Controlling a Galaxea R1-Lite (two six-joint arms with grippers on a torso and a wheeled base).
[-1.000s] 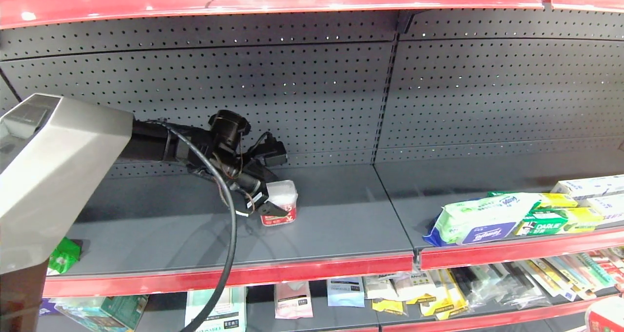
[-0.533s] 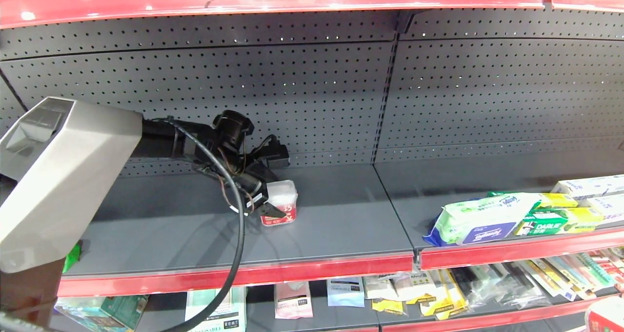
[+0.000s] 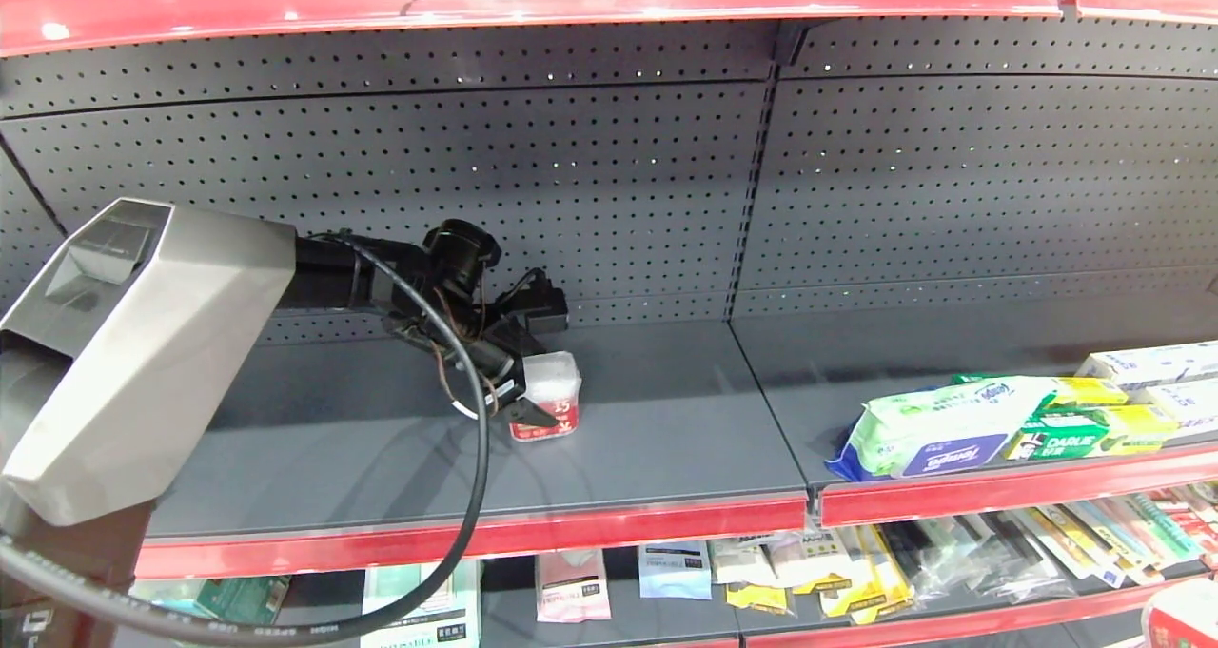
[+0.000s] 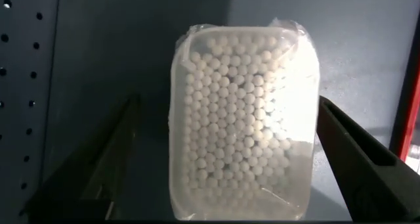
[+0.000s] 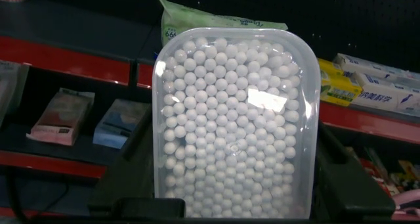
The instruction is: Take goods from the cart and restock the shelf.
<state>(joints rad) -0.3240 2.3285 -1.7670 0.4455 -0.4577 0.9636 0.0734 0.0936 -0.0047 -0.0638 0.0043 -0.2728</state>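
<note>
The swab box [image 3: 557, 391] stands upright on the grey shelf [image 3: 666, 420], in the left bay, about midway between the red front edge and the pegboard [image 3: 618, 182]. The left end effector [image 3: 542, 367] sits around it with its jaws apart. In the left wrist view one finger [image 4: 111, 152] is clearly away from the box wall, and the other is just beside the opposite wall. Whether that one touches, I cannot tell. Nothing is clamped, so the box is not yet held.

The step in hand looks like the approach to grasp the box. The way to do it well is to close the jaws evenly on the box, without swinging sideways. The near finger has little room, and a light plastic box would likely slide or tip at a nudge. The jaws are already fully open. The base looks flat on the shelf.

The box is a clear, round-cornered tub in thin film. It is packed with white swab tips seen end-on and has a red label [image 3: 557, 427] low on its side.

The right end effector [image 5: 235, 145] is closed on a second box [image 5: 236, 106] of the same kind. It holds that box in the air in front of the lower shelves.
</note>
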